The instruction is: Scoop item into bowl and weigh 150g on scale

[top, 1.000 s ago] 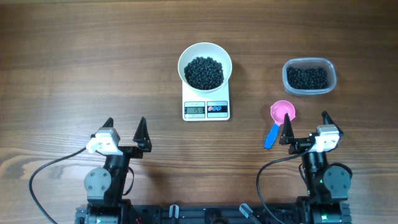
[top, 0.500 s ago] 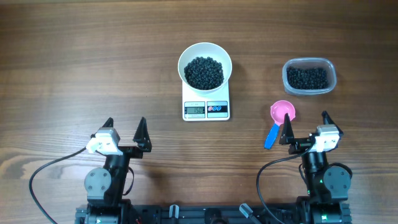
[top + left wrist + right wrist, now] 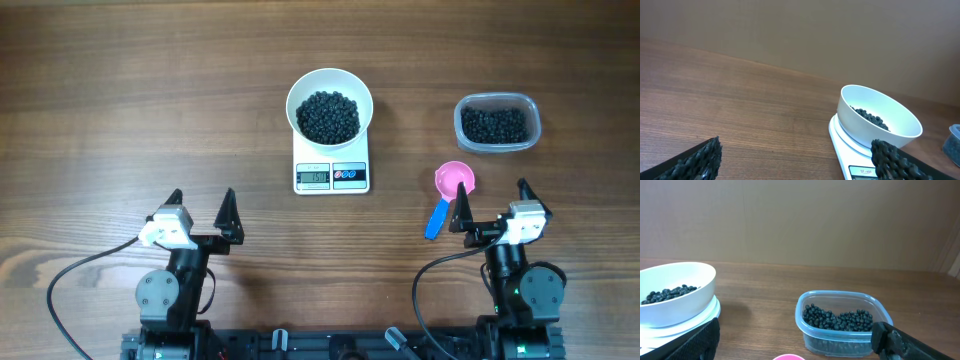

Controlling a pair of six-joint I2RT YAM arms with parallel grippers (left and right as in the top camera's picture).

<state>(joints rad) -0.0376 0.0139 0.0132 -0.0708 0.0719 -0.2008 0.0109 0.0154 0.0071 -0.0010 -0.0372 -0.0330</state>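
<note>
Left gripper (image 3: pixel 201 205) and right gripper (image 3: pixel 492 195) both spread wide, holding nothing, well short of the scale (image 3: pixel 332 176). Bowl (image 3: pixel 291 105) of item (image 3: pixel 329 116) covers the scale's far edge. The display is probably too small to read. Scoop (image 3: pixel 452 182) and tub (image 3: pixel 462 125) lie to the scale's right.

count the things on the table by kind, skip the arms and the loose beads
containers: 2, the white bowl and the clear tub
scale: 1
scoop: 1
total: 4
</note>
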